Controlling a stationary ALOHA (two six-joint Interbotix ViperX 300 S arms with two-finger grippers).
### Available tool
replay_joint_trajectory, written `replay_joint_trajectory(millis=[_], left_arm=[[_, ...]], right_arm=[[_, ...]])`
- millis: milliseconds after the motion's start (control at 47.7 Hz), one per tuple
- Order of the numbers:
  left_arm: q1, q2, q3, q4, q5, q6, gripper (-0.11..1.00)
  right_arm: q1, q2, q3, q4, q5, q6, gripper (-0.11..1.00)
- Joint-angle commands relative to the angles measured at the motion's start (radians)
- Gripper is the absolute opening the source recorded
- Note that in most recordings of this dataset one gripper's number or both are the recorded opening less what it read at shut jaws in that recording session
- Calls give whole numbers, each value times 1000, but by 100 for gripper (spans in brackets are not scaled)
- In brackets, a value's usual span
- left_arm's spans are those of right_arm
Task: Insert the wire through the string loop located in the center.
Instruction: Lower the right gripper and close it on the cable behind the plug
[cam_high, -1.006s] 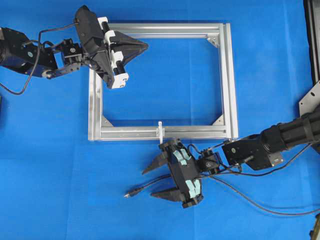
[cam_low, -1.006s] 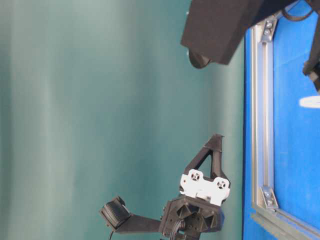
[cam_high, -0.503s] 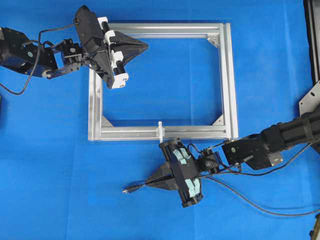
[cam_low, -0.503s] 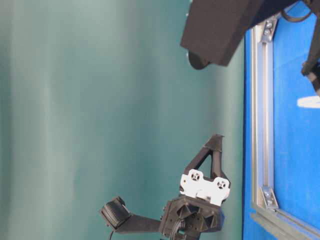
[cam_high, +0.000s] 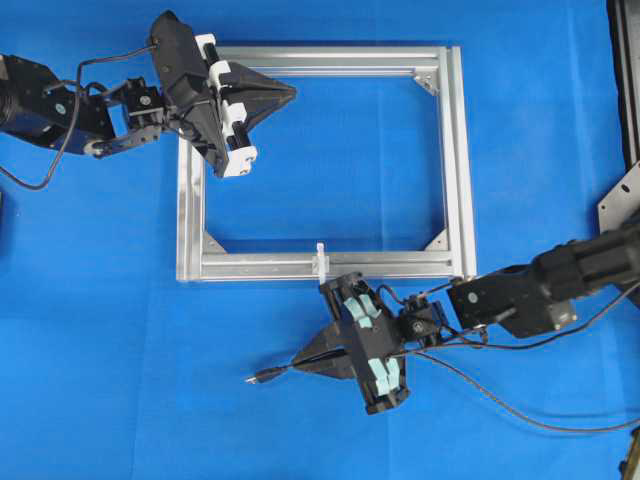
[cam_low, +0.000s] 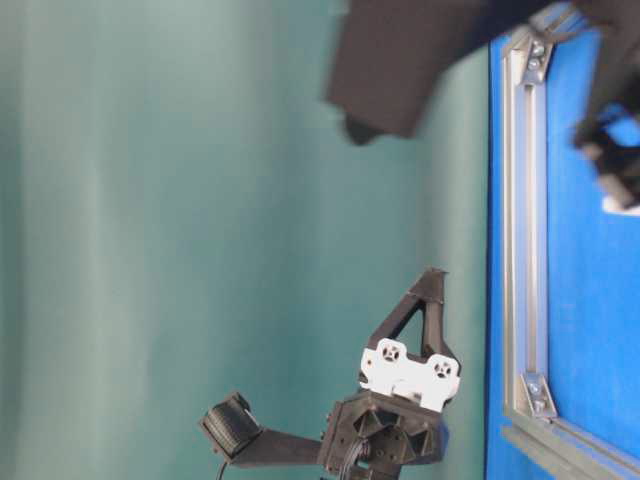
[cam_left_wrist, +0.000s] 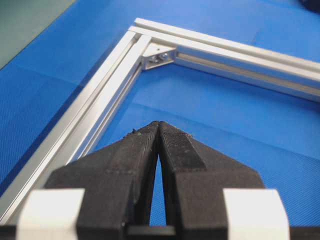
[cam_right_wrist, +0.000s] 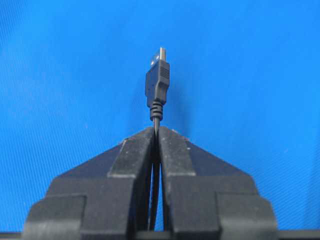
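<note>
The wire (cam_high: 262, 377) is a thin black cable with a small plug, lying on the blue mat below the frame. My right gripper (cam_high: 298, 365) is shut on it just behind the plug. In the right wrist view the plug (cam_right_wrist: 158, 82) sticks out straight ahead of the closed right gripper (cam_right_wrist: 156, 131). The string loop (cam_high: 320, 260), small, white and upright, stands on the middle of the frame's near rail, just above the right gripper's body. My left gripper (cam_high: 292, 92) is shut on nothing and hovers over the frame's top-left corner; its left wrist view shows the closed left gripper (cam_left_wrist: 159, 124).
The silver aluminium frame (cam_high: 455, 150) lies flat on the blue mat, with triangular brackets in its corners. The wire's slack (cam_high: 500, 405) trails right under the right arm. A metal bracket (cam_high: 622, 200) sits at the right edge.
The right gripper's jaws, open on either side of the wire a second ago, have closed on it. The plug end has shifted slightly up and to the right. The left arm has not moved.
</note>
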Motion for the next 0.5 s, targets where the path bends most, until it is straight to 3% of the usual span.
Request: replay_joint_trajectory(millis=[0, 251, 482], left_arm=[[0, -28, -12, 3, -5, -5, 0], [2, -28, -14, 3, -5, -9, 0], [2, -26, -15, 3, -5, -11, 0]], right_arm=[[3, -71, -15, 2, 28, 0, -2], [11, -189, -14, -5, 127, -5, -2], [20, -198, -12, -5, 138, -6, -2]])
